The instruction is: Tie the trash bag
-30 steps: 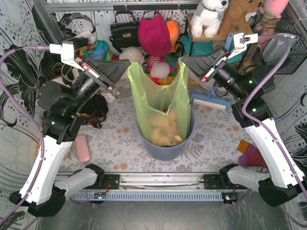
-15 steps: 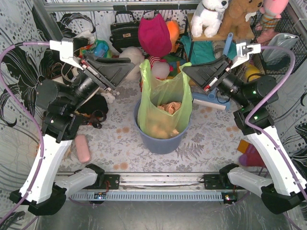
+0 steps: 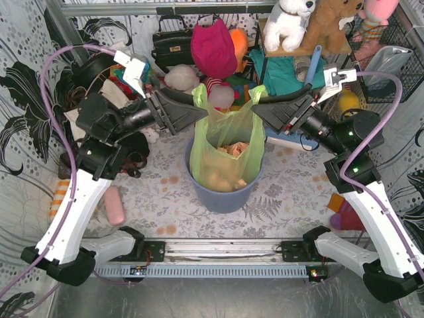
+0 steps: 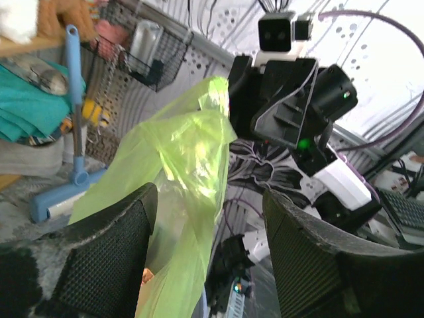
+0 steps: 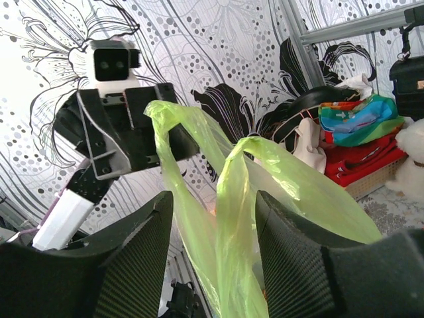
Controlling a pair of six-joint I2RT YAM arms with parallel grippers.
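Observation:
The trash bag [image 3: 225,142] is thin light-green plastic. It stands in a round blue-grey bin [image 3: 224,197], with crumpled tan paper showing inside. Its two upper ears stand up slack at the bag's left and right top corners. My left gripper [image 3: 201,114] is open at the left ear. In the left wrist view the bag [image 4: 182,152] hangs loose between and beyond the gripper's [image 4: 209,222] spread fingers. My right gripper [image 3: 256,110] is open at the right ear. In the right wrist view a loop of the bag [image 5: 235,199] rises between the gripper's [image 5: 213,228] parted fingers, unpinched.
Plush toys, a black handbag [image 3: 171,44] and a magenta cushion [image 3: 213,48] crowd the back. A shelf [image 3: 301,50] with stuffed animals and a wire basket [image 3: 391,59] stand at the back right. A blue brush [image 3: 291,140] lies right of the bin, a pink object [image 3: 114,205] left.
Both grippers have opened and let go of the bag's ears. The stretched bag has gone slack. The left arm has swung down toward the bag.

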